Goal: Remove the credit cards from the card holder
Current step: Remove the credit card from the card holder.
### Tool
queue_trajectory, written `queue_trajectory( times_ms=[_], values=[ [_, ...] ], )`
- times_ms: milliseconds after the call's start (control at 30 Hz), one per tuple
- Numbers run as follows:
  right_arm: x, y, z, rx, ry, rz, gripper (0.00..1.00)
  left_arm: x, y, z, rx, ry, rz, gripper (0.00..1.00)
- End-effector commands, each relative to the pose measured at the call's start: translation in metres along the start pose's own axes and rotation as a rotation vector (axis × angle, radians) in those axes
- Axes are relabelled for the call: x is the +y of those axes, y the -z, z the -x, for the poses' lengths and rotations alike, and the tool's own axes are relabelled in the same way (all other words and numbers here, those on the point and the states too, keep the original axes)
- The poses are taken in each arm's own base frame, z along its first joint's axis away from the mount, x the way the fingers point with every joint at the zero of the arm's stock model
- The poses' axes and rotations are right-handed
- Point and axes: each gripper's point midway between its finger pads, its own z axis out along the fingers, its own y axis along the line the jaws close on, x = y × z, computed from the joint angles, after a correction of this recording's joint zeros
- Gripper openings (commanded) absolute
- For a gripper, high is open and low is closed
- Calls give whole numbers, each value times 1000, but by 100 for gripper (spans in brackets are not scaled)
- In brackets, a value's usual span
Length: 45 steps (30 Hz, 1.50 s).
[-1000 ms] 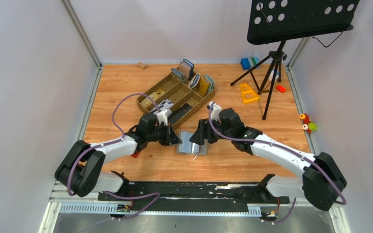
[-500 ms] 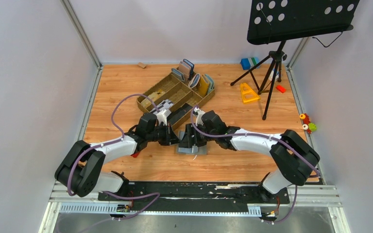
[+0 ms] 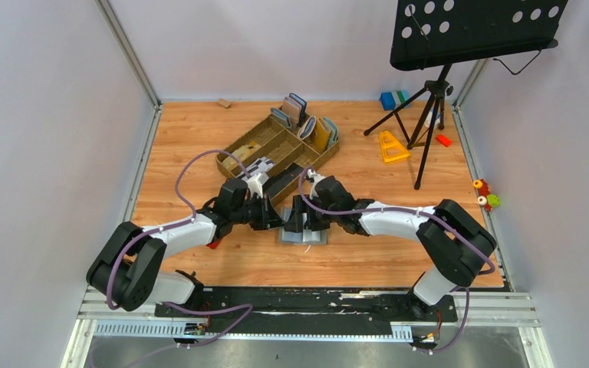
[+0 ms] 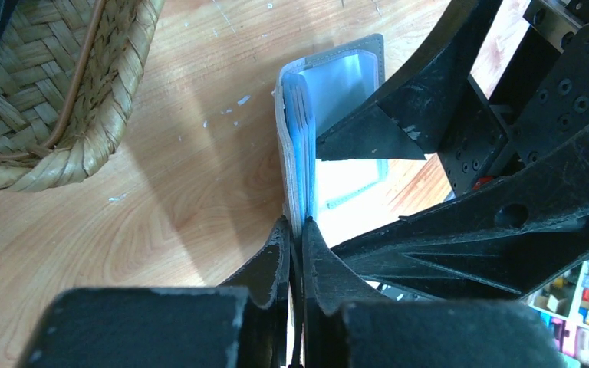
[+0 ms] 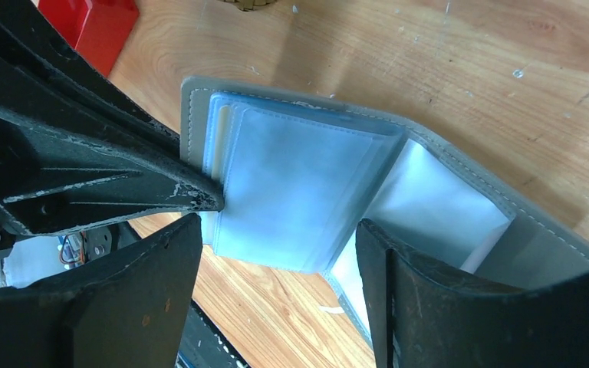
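The grey card holder (image 3: 307, 234) lies open on the wooden table between the two arms. In the right wrist view its light blue-grey inside sleeves (image 5: 299, 192) are raised from the left half. In the left wrist view it (image 4: 310, 115) stands on edge. My left gripper (image 4: 295, 230) is shut on the edge of the card holder's left flap and sleeves. My right gripper (image 5: 276, 245) is open, its fingers straddling the raised sleeves from above. No separate credit card shows.
A brown woven compartment tray (image 3: 276, 153) with upright wallets (image 3: 318, 132) stands just behind the card holder; its corner shows in the left wrist view (image 4: 54, 92). A music stand (image 3: 429, 84) and small toys (image 3: 391, 146) sit at the back right. A red block (image 5: 100, 19) lies near the left arm.
My right gripper has come down and a little left over the card holder, meeting the left gripper. The left gripper has kept its place on the flap.
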Motion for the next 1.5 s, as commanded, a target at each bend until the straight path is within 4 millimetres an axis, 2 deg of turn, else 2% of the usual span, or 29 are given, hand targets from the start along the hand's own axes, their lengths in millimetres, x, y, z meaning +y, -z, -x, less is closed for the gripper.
queue_trajectory(
  times_ms=[0,67,133,200,367,567,733,900,967,1033,1067,1233,1467],
  values=[
    [1,-6,2,-23,15,24,73,-9,1,5,-7,2,-32,11],
    [3,-8,1,-20,15,34,73,-9,0,3,-4,9,-38,16],
    [1,-10,0,-14,17,29,71,-11,0,3,-5,15,-52,25],
    [-3,-11,-1,-10,19,9,67,-11,-1,3,-7,21,-57,28],
    [-9,-11,-2,-10,21,-20,60,-14,-1,3,-18,28,-76,24],
    [-10,-6,-2,-22,22,-27,44,-9,-3,2,-15,30,-57,19],
    [-8,-2,-2,-30,23,-14,41,-6,-5,3,-17,33,-48,18],
    [-12,3,2,-48,24,-45,38,-2,-5,4,-21,20,-19,12],
    [-16,3,1,-42,27,-62,43,2,-5,4,-18,18,-1,11],
    [-15,2,-1,-35,31,-51,58,4,-6,3,-16,15,9,10],
    [-14,2,-2,-33,32,-43,61,4,-6,3,-13,15,8,9],
    [-18,1,-3,-23,38,-58,60,1,-5,3,-15,14,-5,8],
    [-23,0,-4,-13,50,-85,66,-3,-3,5,-17,6,-17,8]
  ],
)
